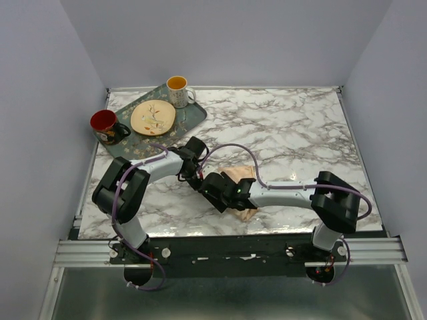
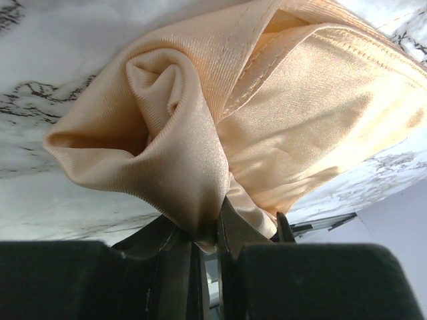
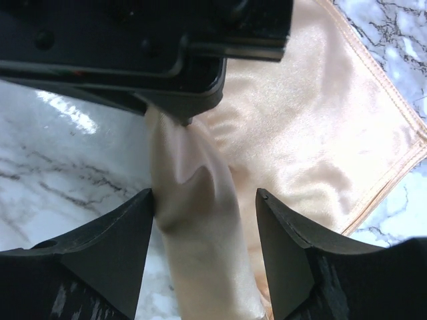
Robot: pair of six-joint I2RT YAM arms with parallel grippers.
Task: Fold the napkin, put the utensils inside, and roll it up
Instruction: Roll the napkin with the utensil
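Pinching the napkin (image 2: 187, 153), left fingers (image 2: 170, 267) clamp it; right fingers (image 3: 100, 267), spread wide, straddle it.

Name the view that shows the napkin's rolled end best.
Left wrist: the napkin fills it, its spiral end facing the camera, pinched by the left gripper. Right wrist shows the roll's side between the open right gripper. Top external: arms hide most.
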